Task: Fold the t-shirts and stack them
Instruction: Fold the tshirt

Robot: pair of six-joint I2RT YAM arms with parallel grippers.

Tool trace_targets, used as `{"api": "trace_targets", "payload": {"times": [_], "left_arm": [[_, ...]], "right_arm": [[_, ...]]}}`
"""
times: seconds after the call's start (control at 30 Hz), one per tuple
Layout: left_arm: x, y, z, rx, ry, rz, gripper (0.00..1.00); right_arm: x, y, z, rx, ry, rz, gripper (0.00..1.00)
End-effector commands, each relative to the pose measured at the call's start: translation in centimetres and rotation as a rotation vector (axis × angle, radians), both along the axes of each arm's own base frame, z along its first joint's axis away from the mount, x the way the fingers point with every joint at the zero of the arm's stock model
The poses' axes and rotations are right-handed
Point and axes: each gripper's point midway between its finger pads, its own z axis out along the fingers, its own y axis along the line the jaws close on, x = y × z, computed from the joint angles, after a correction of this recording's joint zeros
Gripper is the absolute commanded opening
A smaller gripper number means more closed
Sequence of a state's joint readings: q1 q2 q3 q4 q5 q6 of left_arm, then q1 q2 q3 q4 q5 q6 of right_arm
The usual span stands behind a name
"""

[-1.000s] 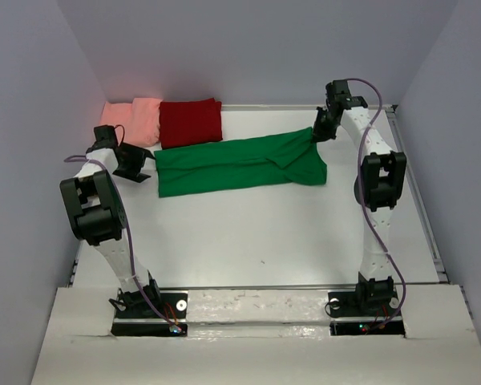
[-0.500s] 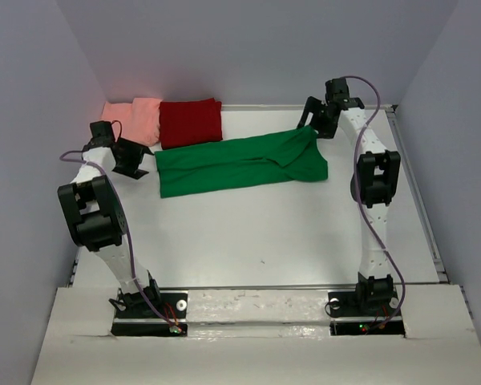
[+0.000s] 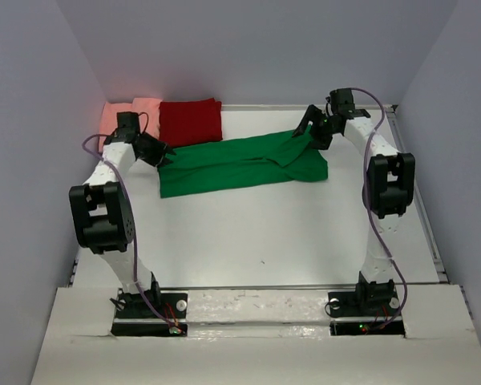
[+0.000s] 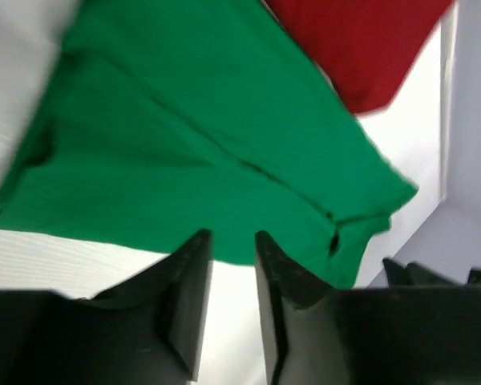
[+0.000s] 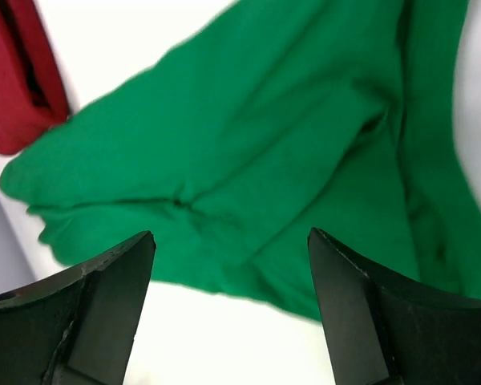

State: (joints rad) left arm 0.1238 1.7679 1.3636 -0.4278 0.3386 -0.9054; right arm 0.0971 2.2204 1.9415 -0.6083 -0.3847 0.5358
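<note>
The bright green t-shirt (image 3: 240, 164) lies as a long folded band across the middle of the table. My left gripper (image 3: 167, 155) is at its left end. In the left wrist view the left gripper (image 4: 231, 237) has a narrow gap with only white table in it, its tips at the edge of the green t-shirt (image 4: 184, 144). My right gripper (image 3: 306, 131) hangs over the far right end. In the right wrist view the right gripper (image 5: 232, 237) stands wide open above the green t-shirt (image 5: 289, 144), holding nothing. The dark red t-shirt (image 3: 191, 122) and the salmon-pink t-shirt (image 3: 136, 111) lie folded at the back left.
The folded dark red t-shirt (image 4: 361, 40) lies just beyond the green one's far left corner. Grey walls close in the table at the back and on both sides. A metal rail (image 3: 421, 208) runs along the table's right edge.
The left gripper has swung right and away to the green shirt's left end, and its jaws have narrowed. The right gripper has opened and let go of the shirt's right end.
</note>
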Motion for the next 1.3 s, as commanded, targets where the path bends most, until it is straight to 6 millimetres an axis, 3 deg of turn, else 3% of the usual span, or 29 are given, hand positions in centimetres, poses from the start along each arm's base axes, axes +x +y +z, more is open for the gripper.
{"api": "trace_targets", "payload": {"times": [0.0, 0.03, 0.07, 0.17, 0.23, 0.27, 0.57, 0.87, 0.93, 1.0, 1.13, 1.27], "left_arm": [[0.5, -5.8, 3.3, -0.022, -0.085, -0.159, 0.15], [0.2, -8.3, 2.8, -0.030, -0.076, -0.213, 0.03], [0.1, -9.2, 2.6, -0.036, -0.075, -0.232, 0.00], [-0.1, -12.8, 2.4, -0.040, -0.096, -0.302, 0.00], [-0.1, -14.4, 2.6, -0.034, -0.107, -0.332, 0.00], [-0.4, -15.7, 2.0, -0.033, -0.098, -0.365, 0.00], [-0.9, -21.9, -1.6, -0.075, -0.057, -0.512, 0.00], [-0.1, -27.2, -4.1, -0.063, -0.061, -0.597, 0.00], [0.2, -28.9, -3.5, -0.082, -0.080, -0.623, 0.00], [-0.3, -30.5, -4.7, -0.093, -0.056, -0.657, 0.00], [-0.1, -32.3, -5.1, -0.100, -0.049, -0.676, 0.00], [-0.6, -32.8, -6.2, -0.096, -0.022, -0.682, 0.00]], "right_arm": [[-1.4, 1.2, 5.3, 0.133, -0.086, 0.007, 0.79], [-1.8, 1.4, 5.5, 0.148, -0.078, 0.006, 0.76], [-2.2, 1.4, 5.7, 0.154, -0.076, 0.006, 0.73], [-3.6, 1.5, 5.9, 0.176, -0.069, 0.003, 0.41], [-4.5, 1.5, 5.8, 0.177, -0.064, 0.000, 0.09], [-4.7, 1.5, 5.8, 0.180, -0.059, -0.001, 0.00], [-6.7, 2.7, 4.2, 0.251, 0.001, 0.011, 0.00], [-7.8, 4.0, 0.7, 0.233, 0.064, 0.031, 0.00], [-8.3, 4.7, -0.4, 0.222, 0.086, 0.044, 0.00], [-8.6, 5.1, -1.2, 0.212, 0.101, 0.050, 0.00], [-9.3, 5.9, -2.9, 0.198, 0.136, 0.059, 0.00], [-9.7, 6.3, -4.4, 0.166, 0.154, 0.060, 0.00]]}}
